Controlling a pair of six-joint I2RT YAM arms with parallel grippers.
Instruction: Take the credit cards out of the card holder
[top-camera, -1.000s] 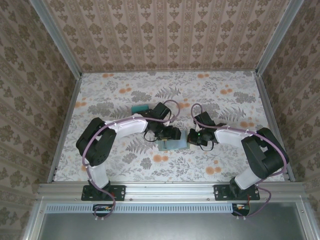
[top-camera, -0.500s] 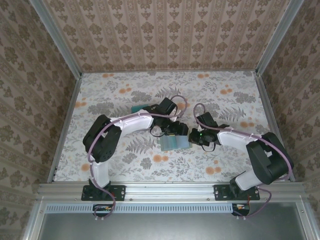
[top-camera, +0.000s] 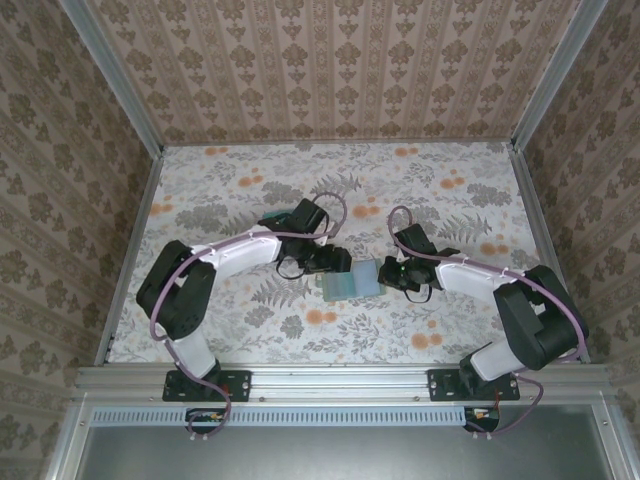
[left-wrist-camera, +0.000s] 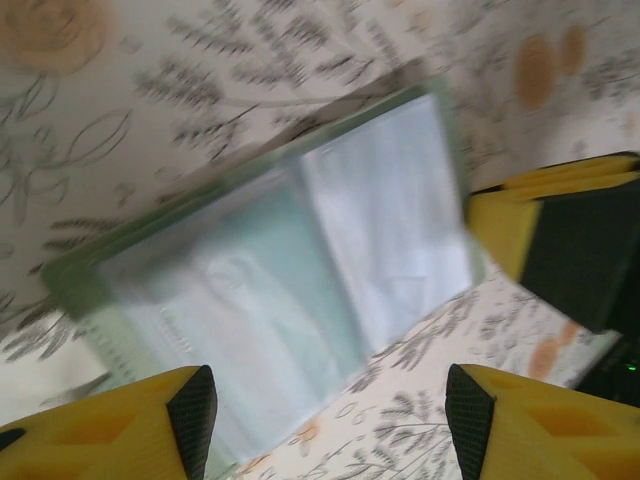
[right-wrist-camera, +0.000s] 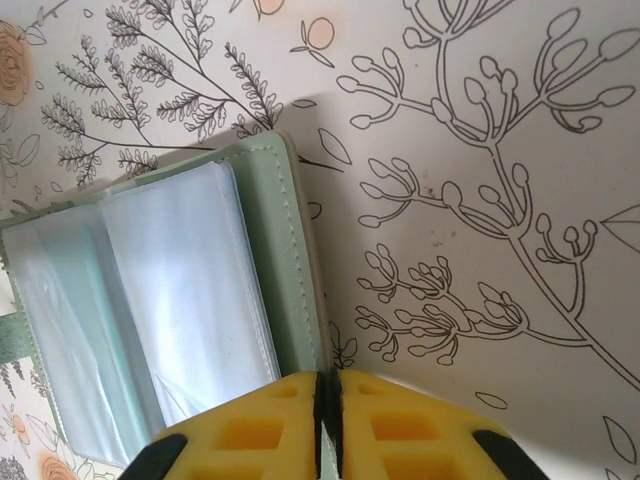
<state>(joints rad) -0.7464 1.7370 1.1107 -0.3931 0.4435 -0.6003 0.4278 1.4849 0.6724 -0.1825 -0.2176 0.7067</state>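
Observation:
The card holder (top-camera: 350, 281) lies open on the floral table, one greenish and one blue-grey panel up. My right gripper (top-camera: 384, 272) is shut on its right edge; in the right wrist view the yellow fingers (right-wrist-camera: 270, 425) pinch the holder's stitched green border (right-wrist-camera: 295, 270). My left gripper (top-camera: 335, 262) hovers open just above the holder's upper left corner. The left wrist view is blurred and shows the holder (left-wrist-camera: 300, 270) below the open left gripper (left-wrist-camera: 330, 415), with nothing between its pads. A teal stack of credit cards (top-camera: 270, 218) peeks out behind the left arm.
The floral table (top-camera: 450, 190) is walled in by patterned panels, with a metal rail (top-camera: 340, 378) along the near edge. My right gripper's yellow finger (left-wrist-camera: 560, 230) shows at the holder's right end in the left wrist view.
The left gripper swung right over the holder, then drew back to the left. The holder turned slightly and shifted right. The right gripper has stayed at its right edge.

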